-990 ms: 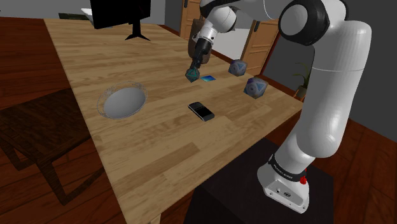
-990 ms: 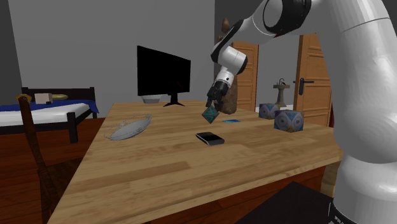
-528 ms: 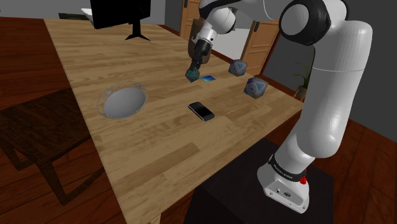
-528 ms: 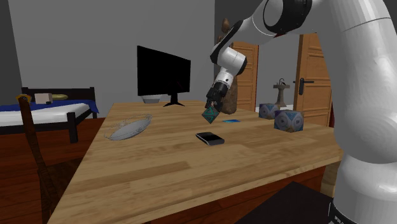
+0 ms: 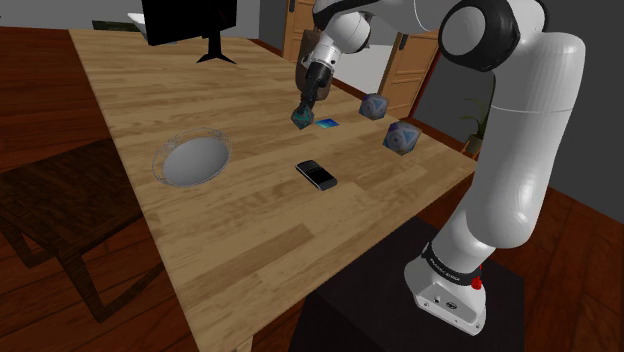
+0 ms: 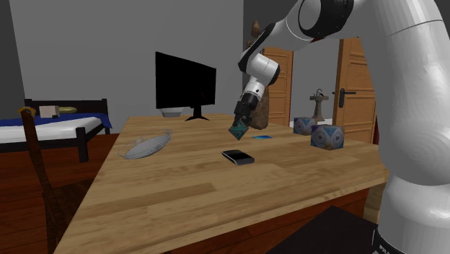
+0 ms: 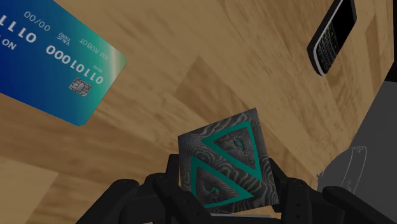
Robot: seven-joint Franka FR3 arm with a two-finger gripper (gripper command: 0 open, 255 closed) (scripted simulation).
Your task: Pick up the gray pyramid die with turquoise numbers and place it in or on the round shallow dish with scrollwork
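While my black two-finger claw (image 5: 304,107) is around the gray, swirl-patterned pyramid die with turquoise markings (image 7: 229,167), the die rests on the light wooden table (image 5: 230,235) near a blue bank card (image 7: 57,63). The round shallow dish with a scrolled rim (image 5: 190,162) lies well apart from us.

The die (image 7: 229,167), gray swirl with turquoise triangles, sits tilted, between my fingers (image 5: 303,110), still on the bench (image 5: 250,235). The dish (image 5: 195,160), round, shallow and pale, lies upright on the bench, well apart toward the shoulder view's left.
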